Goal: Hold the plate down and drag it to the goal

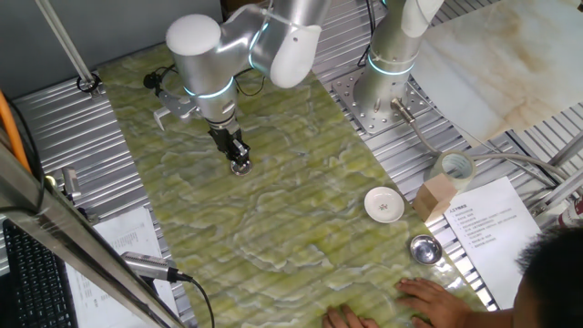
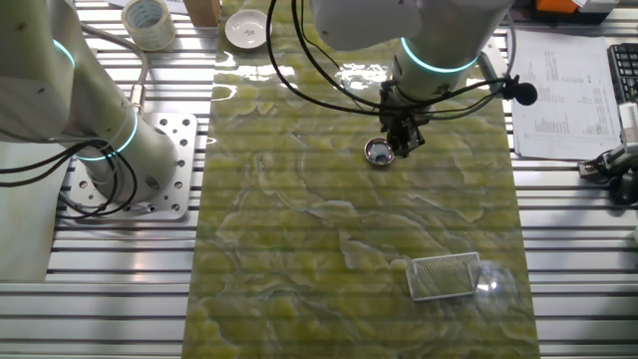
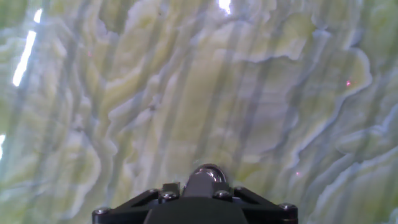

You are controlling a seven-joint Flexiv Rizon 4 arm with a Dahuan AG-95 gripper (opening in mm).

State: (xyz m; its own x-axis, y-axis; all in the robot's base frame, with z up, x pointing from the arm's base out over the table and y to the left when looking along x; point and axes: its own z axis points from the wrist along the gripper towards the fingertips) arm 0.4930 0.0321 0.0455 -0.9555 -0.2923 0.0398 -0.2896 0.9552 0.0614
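Note:
The plate (image 1: 240,167) is a small shiny silver dish on the green marbled mat, toward its far left; the other fixed view shows it (image 2: 378,153) at the mat's upper right. My gripper (image 1: 238,155) points straight down with its fingers partly open, tips resting on the plate's right part (image 2: 396,147). It is not clamped around the rim. In the hand view the partly open gripper shows over the mat. The goal (image 2: 446,276) is a white-edged rectangular mesh rack lying low on the mat, well away from the plate.
A white dish (image 1: 383,204), a steel bowl (image 1: 424,248), a tape roll (image 1: 455,169) and a wooden block (image 1: 437,194) sit at the mat's right end. A person's hands (image 1: 428,292) rest at the front edge. A second arm's base (image 2: 130,170) stands beside the mat.

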